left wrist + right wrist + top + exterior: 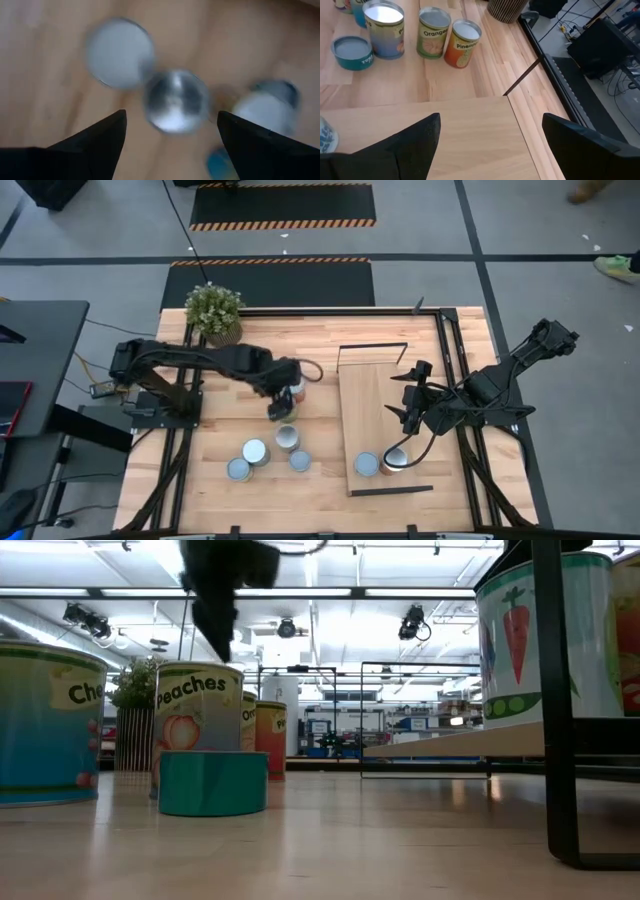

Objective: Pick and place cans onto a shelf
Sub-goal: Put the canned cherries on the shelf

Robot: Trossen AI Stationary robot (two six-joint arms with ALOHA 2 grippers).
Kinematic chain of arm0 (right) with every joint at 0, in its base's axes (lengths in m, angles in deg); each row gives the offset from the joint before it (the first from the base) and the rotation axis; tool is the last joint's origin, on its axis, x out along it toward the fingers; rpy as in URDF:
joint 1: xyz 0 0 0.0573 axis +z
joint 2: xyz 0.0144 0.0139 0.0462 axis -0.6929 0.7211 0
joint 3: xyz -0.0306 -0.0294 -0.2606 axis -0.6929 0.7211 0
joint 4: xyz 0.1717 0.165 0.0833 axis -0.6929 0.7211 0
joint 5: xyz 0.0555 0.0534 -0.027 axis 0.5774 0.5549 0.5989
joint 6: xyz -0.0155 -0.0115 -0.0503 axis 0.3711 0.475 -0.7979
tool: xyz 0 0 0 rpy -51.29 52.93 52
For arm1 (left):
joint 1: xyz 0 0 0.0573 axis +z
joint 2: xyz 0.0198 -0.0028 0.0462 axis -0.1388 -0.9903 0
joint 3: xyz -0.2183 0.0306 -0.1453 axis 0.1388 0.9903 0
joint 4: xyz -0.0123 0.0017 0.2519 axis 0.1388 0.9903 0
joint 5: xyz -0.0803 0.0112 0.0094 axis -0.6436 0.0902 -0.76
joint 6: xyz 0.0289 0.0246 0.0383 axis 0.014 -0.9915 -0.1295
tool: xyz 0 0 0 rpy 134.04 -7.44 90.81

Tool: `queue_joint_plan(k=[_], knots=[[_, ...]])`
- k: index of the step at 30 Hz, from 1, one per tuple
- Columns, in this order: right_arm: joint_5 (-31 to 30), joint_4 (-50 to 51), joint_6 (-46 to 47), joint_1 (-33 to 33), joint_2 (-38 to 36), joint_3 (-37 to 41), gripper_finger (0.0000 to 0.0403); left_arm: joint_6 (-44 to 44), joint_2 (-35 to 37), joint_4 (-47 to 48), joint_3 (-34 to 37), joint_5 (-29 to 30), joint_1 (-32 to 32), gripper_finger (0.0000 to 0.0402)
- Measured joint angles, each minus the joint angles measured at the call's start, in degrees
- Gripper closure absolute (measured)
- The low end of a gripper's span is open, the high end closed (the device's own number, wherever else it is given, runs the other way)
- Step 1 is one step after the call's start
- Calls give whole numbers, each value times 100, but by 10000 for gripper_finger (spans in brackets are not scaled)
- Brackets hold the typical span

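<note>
On the table (320, 480), the shelf (372, 395) already carries two cans (near end). My left gripper (281, 408) hangs spread wide above the silver-topped can (176, 101); I'd centre it, then descend straight. My right gripper (410, 402), also agape, waits over the shelf.

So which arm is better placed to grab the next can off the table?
Left. Its gripper hangs open above the cans on the table, fingers straddling a silver top. The right gripper is open over the shelf, away from the cluster.
</note>
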Motion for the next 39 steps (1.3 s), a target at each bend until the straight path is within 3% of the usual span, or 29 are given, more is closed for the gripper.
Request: queue_joint_plan(k=[6, 26, 32, 39], knots=[[-1, -85, -12, 0, 0, 0, 46, 826, 105, 488, 6, -304, -915, 83], [24, -440, -370, 0, 0, 0, 46, 4081, 61, 1044, 330, -25, -3209, 83], [38, -543, -554, 0, 0, 0, 46, 4927, 57, 1041, 551, -33, -3514, 82], [39, -596, -660, 0, 2, 0, 46, 4869, 59, 933, 551, -51, -3532, 49]])
